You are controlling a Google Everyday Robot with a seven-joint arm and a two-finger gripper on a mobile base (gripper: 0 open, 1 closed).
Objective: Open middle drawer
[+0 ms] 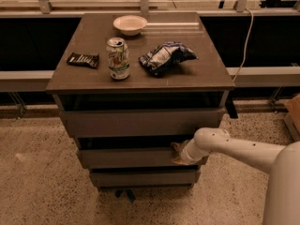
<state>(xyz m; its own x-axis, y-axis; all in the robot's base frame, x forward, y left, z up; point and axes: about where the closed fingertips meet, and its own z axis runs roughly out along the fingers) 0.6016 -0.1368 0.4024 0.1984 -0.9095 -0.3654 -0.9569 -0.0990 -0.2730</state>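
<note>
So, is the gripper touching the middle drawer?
Cannot tell. In the camera view the gripper overlaps the middle drawer at its right end, but contact is not plain.
</note>
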